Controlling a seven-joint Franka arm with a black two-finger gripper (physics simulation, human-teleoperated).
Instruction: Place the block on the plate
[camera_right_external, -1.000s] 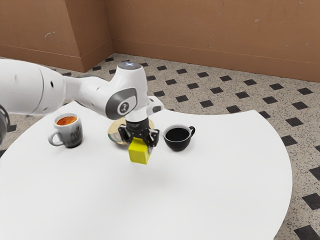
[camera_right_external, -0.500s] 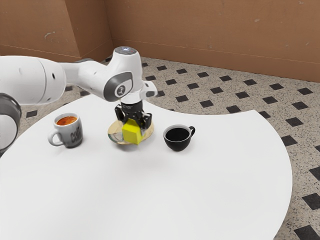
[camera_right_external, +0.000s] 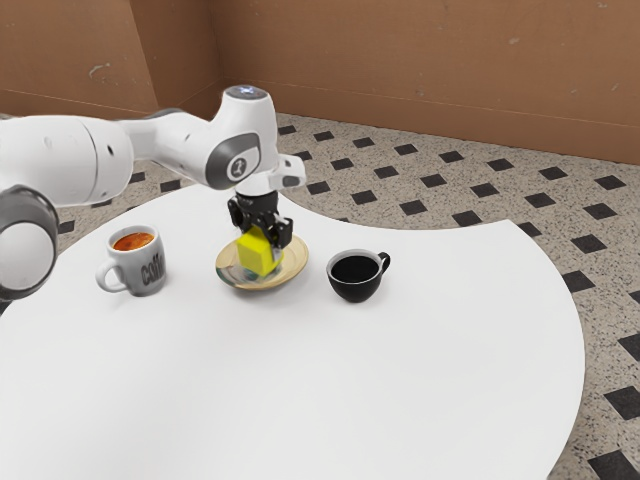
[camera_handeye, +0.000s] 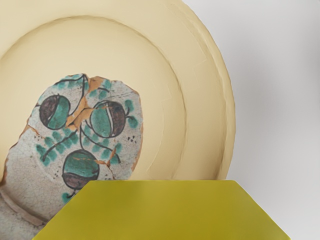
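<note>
Exterior view: claw (camera_right_external: 264, 236) pinching the block (camera_right_external: 260, 254) between its fingers, over the plate (camera_right_external: 297, 262); whether they touch, I can't tell
Block: looks a little tilted; let go like that, it could land on an edge and tip or roll, the more so from any height
Wrist view: the block's near face comes up against the plate's rim and painted patch (camera_handeye: 105, 120), so where it would land is hard to judge
Rim: if the drop falls off-centre, the block could catch here, slide, or rock the plate on the table (camera_right_external: 400, 380)
Claw: opening too soon would drop the block; pressing too low would shove the plate; one finger letting go late could drag the block along
Cup (camera_right_external: 354, 282): near the plate, towards the exterior view's right; a wide sideways move on leaving might clip it
Mug (camera_right_external: 150, 272): on the other side, farther off, less of a worry
Next: likely straighten, lower gently over the middle, then release
</note>
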